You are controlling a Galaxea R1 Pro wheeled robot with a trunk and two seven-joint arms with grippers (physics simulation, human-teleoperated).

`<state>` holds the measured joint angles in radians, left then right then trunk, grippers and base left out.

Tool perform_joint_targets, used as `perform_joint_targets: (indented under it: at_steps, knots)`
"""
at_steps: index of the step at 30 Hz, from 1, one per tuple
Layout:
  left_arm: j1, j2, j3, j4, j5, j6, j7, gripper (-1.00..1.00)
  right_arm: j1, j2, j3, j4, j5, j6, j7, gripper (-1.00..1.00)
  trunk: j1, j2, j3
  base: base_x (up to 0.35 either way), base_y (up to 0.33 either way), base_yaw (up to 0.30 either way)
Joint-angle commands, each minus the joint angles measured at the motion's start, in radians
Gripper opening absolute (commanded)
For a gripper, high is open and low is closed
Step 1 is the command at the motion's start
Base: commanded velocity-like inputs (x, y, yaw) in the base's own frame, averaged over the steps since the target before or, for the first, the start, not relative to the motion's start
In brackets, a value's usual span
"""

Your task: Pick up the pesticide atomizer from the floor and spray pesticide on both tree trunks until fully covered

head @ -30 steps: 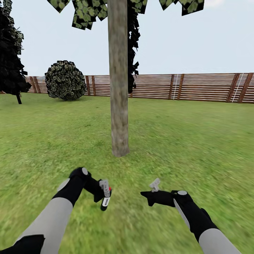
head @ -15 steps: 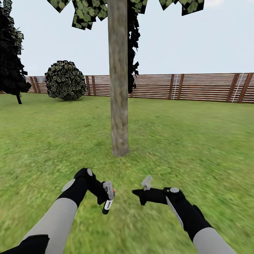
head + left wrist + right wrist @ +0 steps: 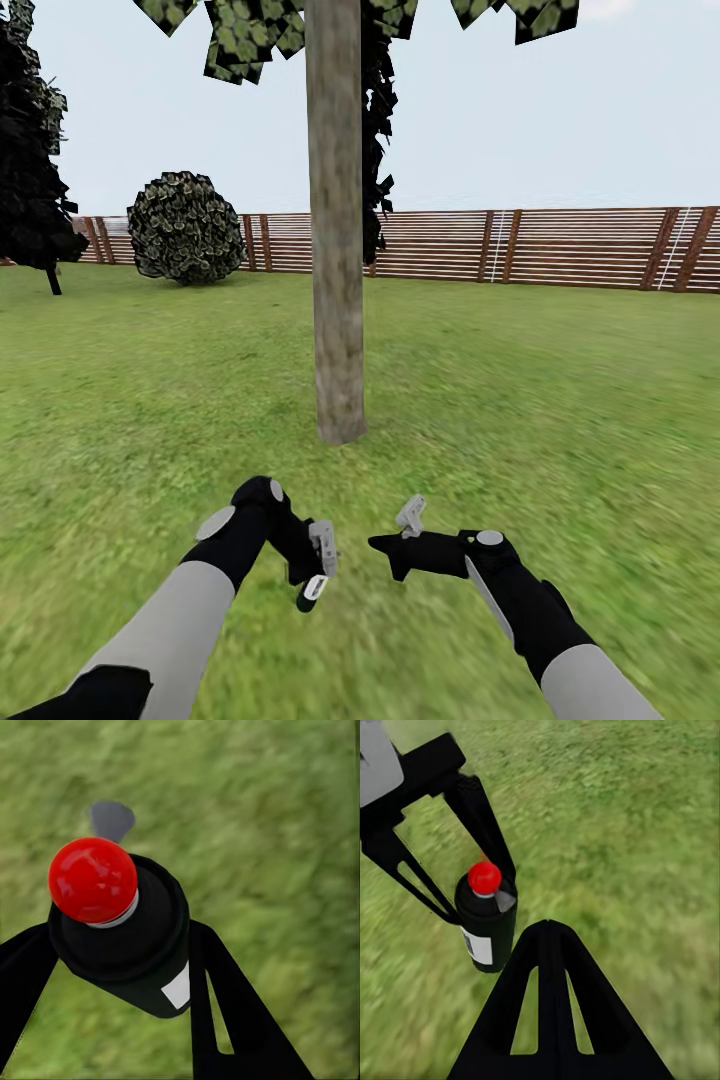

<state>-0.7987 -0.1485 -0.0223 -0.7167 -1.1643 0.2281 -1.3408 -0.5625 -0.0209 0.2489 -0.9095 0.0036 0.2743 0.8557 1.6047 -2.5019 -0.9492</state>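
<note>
Left gripper point(image 3: 312, 570) clamped on the atomizer point(image 3: 124, 930), held low over the grass point(image 3: 560, 400) just short of the trunk point(image 3: 335, 250); right gripper point(image 3: 547, 1005) looks closed, empty; best raise the red tip toward the bark before spraying.

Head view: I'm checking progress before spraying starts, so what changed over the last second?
The left gripper, shut on the pesticide atomizer, has shifted toward the right gripper, which moved inward too, so the two arms now sit closer together. The tree trunk, the fence and the grass are unchanged; the camera held its place.
</note>
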Motion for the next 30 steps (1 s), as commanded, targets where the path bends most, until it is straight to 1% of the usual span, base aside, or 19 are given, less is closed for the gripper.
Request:
perform_joint_targets:
  at_steps: [1, 3, 13, 18, 30]
  knots:
    - [0.000, -0.006, -0.006, -0.001, -0.003, 0.011, -0.005, -1.00, 0.000, -0.001, 0.001, -0.002, 0.000, 0.006, 0.002, -1.00, 0.000, 0.000, -0.001, 0.000, 0.000, 0.000]
    - [0.000, -0.017, -0.014, -0.001, -0.003, 0.011, -0.004, -1.00, 0.000, 0.000, 0.001, -0.002, 0.000, 0.006, 0.002, -1.00, 0.000, 0.000, -0.001, 0.000, 0.000, 0.000]
    - [0.000, -0.026, -0.017, -0.003, -0.002, 0.018, 0.001, -1.00, 0.000, 0.001, 0.001, -0.002, -0.001, 0.006, 0.002, -1.00, 0.000, 0.000, -0.001, 0.000, 0.000, 0.000]
    - [-0.001, -0.026, -0.018, -0.003, -0.002, 0.033, 0.002, -1.00, 0.000, 0.010, 0.001, -0.001, -0.001, 0.006, 0.002, -1.00, 0.000, 0.000, -0.001, 0.000, 0.000, 0.000]
    - [-0.001, -0.026, -0.018, -0.004, 0.001, 0.034, 0.005, -1.00, 0.000, 0.012, 0.003, -0.001, -0.001, 0.006, 0.002, -1.00, 0.000, 0.000, -0.001, 0.000, 0.000, 0.000]
